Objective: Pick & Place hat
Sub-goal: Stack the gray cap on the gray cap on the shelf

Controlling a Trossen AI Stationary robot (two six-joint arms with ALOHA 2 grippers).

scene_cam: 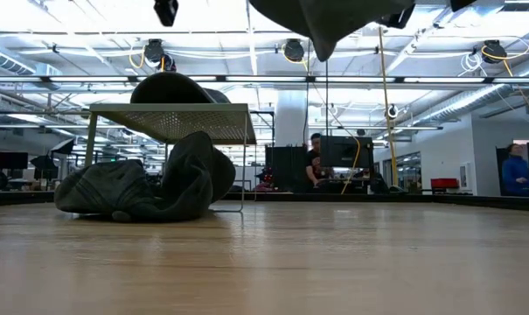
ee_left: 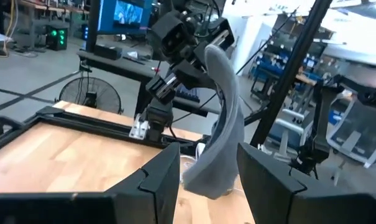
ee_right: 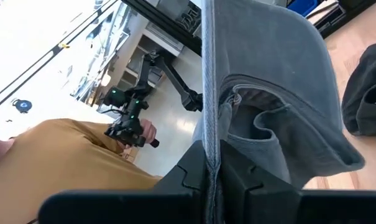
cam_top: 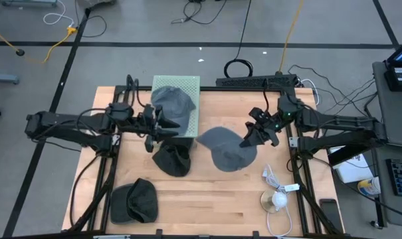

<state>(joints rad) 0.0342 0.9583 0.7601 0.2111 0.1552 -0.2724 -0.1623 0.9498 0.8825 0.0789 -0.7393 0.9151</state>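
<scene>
Above the middle of the table, my right gripper is clamped on the edge of a grey hat, fingers pinched tight on the fabric, and the hat hangs from them clear of the wood; the low view shows it dangling at the top. From my right wrist the cloth runs straight out of the closed fingers.

My left gripper hovers beside the green perforated rack, its fingers spread apart with nothing between them, pointing across at the lifted hat.

I count four hats: the one I hold, a grey cap on top of the rack, a dark hat on the wood just in front of the rack, and another dark cap near the table's front left corner. One rack. At the front right lies a white cable next to a small round disc.
</scene>
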